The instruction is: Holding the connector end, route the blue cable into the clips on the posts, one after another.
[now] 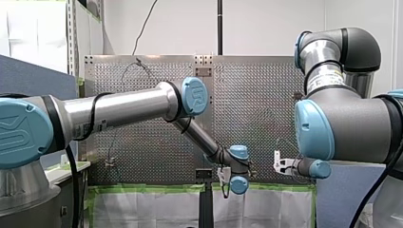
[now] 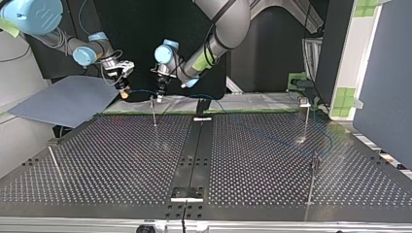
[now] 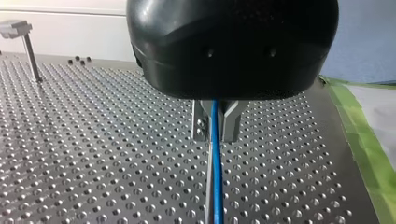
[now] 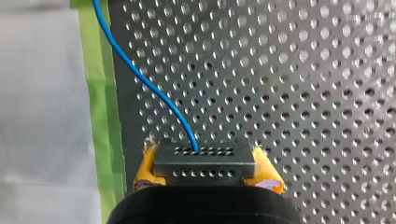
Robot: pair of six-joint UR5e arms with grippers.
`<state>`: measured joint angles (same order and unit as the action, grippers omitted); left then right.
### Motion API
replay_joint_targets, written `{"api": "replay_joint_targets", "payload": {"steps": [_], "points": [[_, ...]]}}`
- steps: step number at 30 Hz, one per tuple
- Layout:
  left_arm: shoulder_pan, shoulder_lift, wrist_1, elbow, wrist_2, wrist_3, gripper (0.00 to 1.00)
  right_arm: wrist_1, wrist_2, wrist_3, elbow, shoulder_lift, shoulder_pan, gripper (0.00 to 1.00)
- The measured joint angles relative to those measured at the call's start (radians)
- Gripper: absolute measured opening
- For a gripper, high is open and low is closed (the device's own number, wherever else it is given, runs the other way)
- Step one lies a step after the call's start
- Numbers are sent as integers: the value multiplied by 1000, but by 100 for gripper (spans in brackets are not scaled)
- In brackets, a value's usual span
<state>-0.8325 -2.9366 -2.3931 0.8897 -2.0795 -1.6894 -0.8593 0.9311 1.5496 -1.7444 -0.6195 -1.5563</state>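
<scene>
Two grippers: both hold the blue cable (image 4: 140,77) over the perforated table (image 2: 121,160), close to its far edge in the top view.
Our right gripper (image 4: 206,173): its yellow pads (image 4: 145,170) are pressed onto two opposite sides of the connector (image 4: 203,156), a grey block with rows of small holes. The cable leaves the block on the face turned away from the gripper.
Our left gripper (image 3: 215,136): the metal fingers (image 3: 200,122) are closed in on the cable, one on each side, pinching it. The cable runs straight between them.
Cable's course: from the connector it curves toward the green tape (image 4: 100,93) at the table's edge. In the top view it spans the short gap to our left gripper, then runs on toward that view's right.
Nearest post (image 2: 153,110): a thin rod standing just under our left gripper. In the left wrist view the cable lies alongside it, and we cannot tell whether it is caught at the post's top.
Other post (image 3: 30,53): stands well apart, with a clip (image 3: 14,28) at its top.
Spacing: our grippers are near each other, not touching.
</scene>
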Motion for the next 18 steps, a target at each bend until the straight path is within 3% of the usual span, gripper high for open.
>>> {"api": "replay_joint_targets", "payload": {"steps": [4,7,13,18], "points": [[4,0,-14,0,-7,0,0,29,-35,-24,0,-12,-2,0],[7,0,-24,0,-10,0,0,42,-44,-30,1,-28,-2,0],[10,0,-34,0,-7,1,0,62,-44,-29,1,-75,-2,0],[12,0,-36,0,1,-2,0,67,-20,-20,1,-91,-1,0]]}}
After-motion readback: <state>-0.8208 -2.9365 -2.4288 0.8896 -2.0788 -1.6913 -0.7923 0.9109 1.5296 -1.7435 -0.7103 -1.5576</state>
